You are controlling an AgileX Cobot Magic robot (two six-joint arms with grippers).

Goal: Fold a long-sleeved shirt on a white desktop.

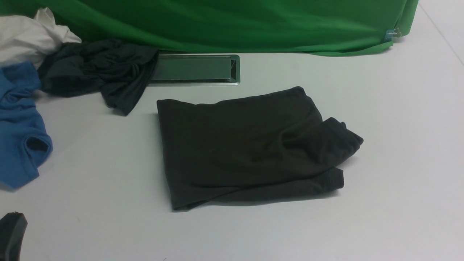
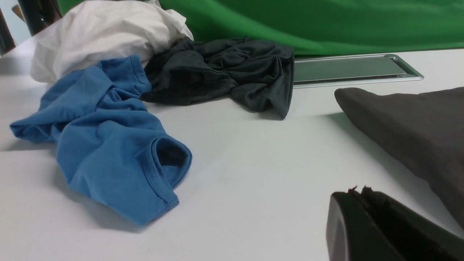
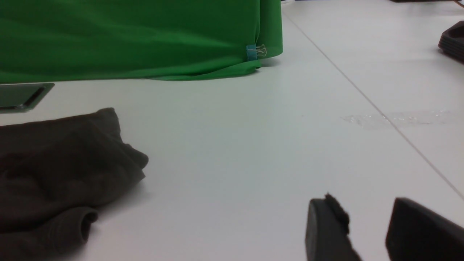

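The long-sleeved shirt [image 1: 246, 145] lies folded into a rough rectangle in the middle of the white desktop [image 1: 398, 145], with a sleeve cuff sticking out on its right side. In the left wrist view its edge [image 2: 409, 127] shows to one side of my left gripper [image 2: 359, 192], which is shut on nothing and hovers well above bare tabletop. In the front view only a black tip of the left gripper [image 1: 12, 232] shows at the near left corner. My right gripper [image 3: 366, 210] stands open and empty, well apart from the shirt [image 3: 61, 156]. It is out of the front view.
A blue shirt [image 1: 18, 127], a charcoal-grey garment [image 1: 98, 72] and a white cloth [image 1: 29, 36] are heaped at the far left. The grey cable hatch [image 1: 195, 69] sits behind the folded shirt. The green backdrop [image 1: 235, 21] hangs along the back.
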